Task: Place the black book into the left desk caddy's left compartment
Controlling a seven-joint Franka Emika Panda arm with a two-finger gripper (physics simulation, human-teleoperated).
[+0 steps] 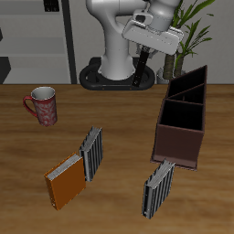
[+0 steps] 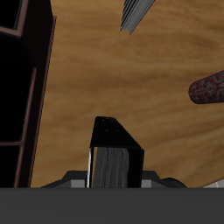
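Observation:
In the wrist view my gripper (image 2: pixel 115 181) is shut on the black book (image 2: pixel 112 150), a thin black hardcover with its pale page edge showing between the jaws. In the exterior view the gripper (image 1: pixel 155 57) hangs high above the table's back, to the left of the far end of the left desk caddy (image 1: pixel 176 139); the book shows below it there. The caddy is a long dark reddish-brown open box with inner dividers, and it also shows in the wrist view (image 2: pixel 42 79), off to the side of the held book.
A patterned red mug (image 1: pixel 43 105) stands apart from the caddy and shows in the wrist view too (image 2: pixel 208 87). An orange book (image 1: pixel 67 181) and a grey-striped book (image 1: pixel 91 151) lie near the front. Another grey-striped book (image 1: pixel 158 187) leans at the caddy's front end.

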